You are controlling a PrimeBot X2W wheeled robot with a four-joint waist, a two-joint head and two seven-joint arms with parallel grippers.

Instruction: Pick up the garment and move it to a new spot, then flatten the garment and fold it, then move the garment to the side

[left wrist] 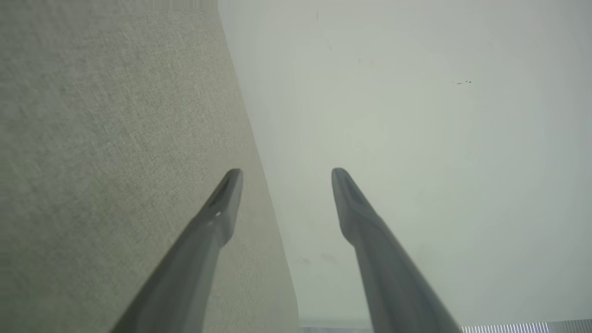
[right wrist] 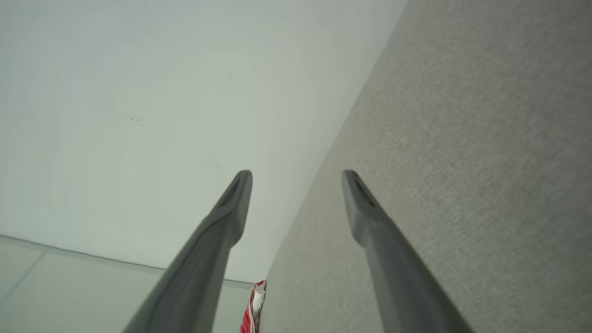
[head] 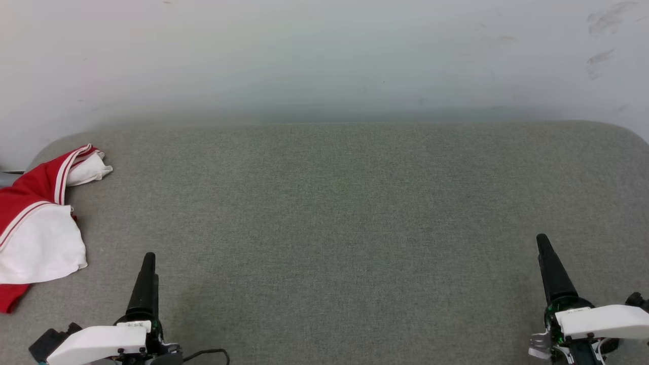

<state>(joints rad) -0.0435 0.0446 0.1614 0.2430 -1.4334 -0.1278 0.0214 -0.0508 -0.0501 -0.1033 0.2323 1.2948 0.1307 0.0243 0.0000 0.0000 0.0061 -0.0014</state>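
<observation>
Pointing forward, left pincer (head: 148, 259) and right pincer (head: 543, 240) gape empty (garment (head: 40, 228) lies crumpled at left).

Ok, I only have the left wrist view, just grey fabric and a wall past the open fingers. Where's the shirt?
Observer: The head view has the shirt at the table's left edge, to the left of the left hand.
Operator: Is it laid flat?
Observer: No, it's bunched up, with a white sleeve lying on top of the red.
</observation>
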